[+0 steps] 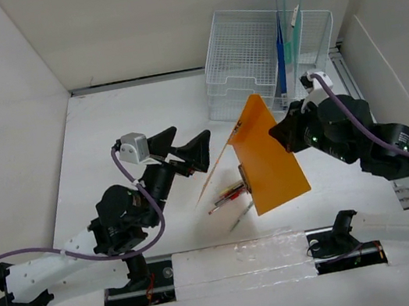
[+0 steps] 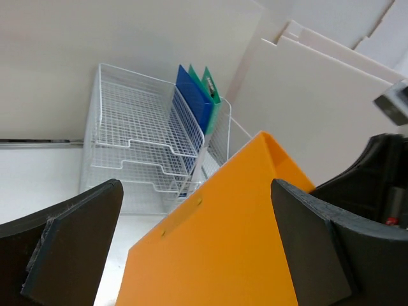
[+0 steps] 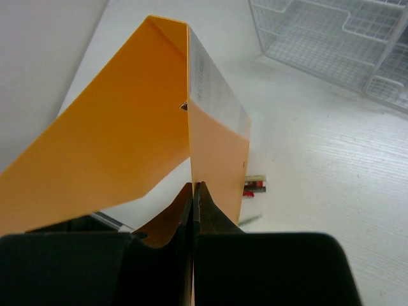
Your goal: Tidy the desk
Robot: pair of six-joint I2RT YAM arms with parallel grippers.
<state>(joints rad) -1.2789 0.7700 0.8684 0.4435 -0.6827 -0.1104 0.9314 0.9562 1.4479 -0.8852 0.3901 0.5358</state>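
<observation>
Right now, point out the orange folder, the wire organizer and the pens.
orange folder (image 1: 267,172): top external view, middle of its facing cover.
wire organizer (image 1: 242,53): top external view, mesh of its top tray.
pens (image 1: 228,194): top external view, barrel of the red pen in the bundle.

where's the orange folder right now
In the top view the orange folder is right of centre, held over the pens by the right gripper, just in front of the wire organizer.
</observation>
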